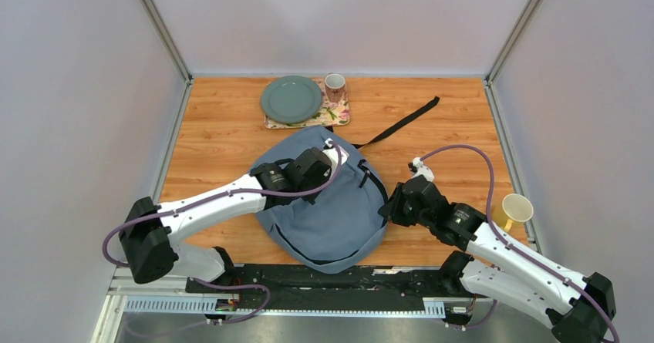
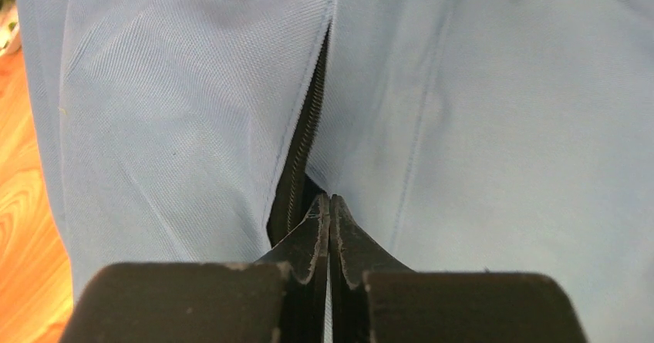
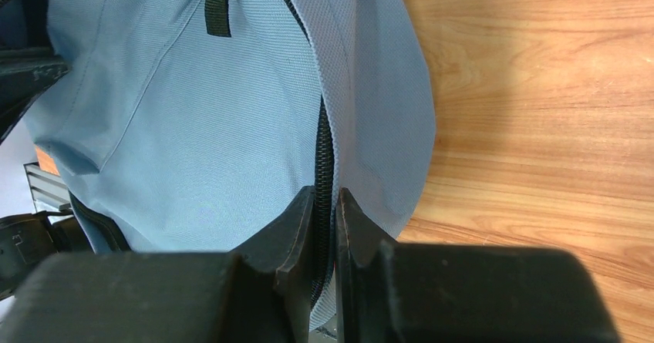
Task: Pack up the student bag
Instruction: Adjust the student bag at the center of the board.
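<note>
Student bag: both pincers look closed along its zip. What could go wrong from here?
1. The left pincer is shut at the zip gap on the student bag; I cannot tell whether it caught a pull or nothing, so a tug may slip.
2. The right pincer pinches the side seam; the soft bag could slide toward the plate instead of opening.
3. The right arm lies close to the yellow cup and could knock it.

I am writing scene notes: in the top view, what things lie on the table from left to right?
Green plate → patterned mug → black strap → yellow cup. The student bag shares the span of plate and mug, so I leave it out.
</note>
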Controlling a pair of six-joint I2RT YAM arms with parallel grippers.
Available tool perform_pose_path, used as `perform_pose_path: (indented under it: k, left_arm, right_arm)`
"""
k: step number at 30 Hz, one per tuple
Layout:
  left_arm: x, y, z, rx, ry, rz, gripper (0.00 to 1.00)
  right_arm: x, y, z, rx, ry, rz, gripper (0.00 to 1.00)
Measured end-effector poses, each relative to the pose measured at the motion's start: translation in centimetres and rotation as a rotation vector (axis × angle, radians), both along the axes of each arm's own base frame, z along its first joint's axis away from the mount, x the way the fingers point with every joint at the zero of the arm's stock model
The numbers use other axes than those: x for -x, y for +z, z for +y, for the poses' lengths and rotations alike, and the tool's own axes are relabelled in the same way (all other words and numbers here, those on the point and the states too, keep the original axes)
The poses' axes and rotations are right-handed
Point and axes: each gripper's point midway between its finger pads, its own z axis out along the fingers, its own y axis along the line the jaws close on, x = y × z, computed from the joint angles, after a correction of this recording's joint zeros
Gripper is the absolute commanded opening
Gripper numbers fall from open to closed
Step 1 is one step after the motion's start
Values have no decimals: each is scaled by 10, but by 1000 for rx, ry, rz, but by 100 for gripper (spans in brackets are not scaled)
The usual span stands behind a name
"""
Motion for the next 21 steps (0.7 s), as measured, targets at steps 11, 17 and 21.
perform_pose_path:
  k: [11,17,21]
  left_arm:
    - [33,32,-22,194,-153,74,0]
    - [38,33,-18,233,-164,53,0]
    - [37,37,-15,246,-157,32,0]
  right_arm:
    - [0,0,0,0,0,0,15]
    - [-1,6,1,-1,16,-16,34]
    - [-7,41,6,-57,24,-93,56]
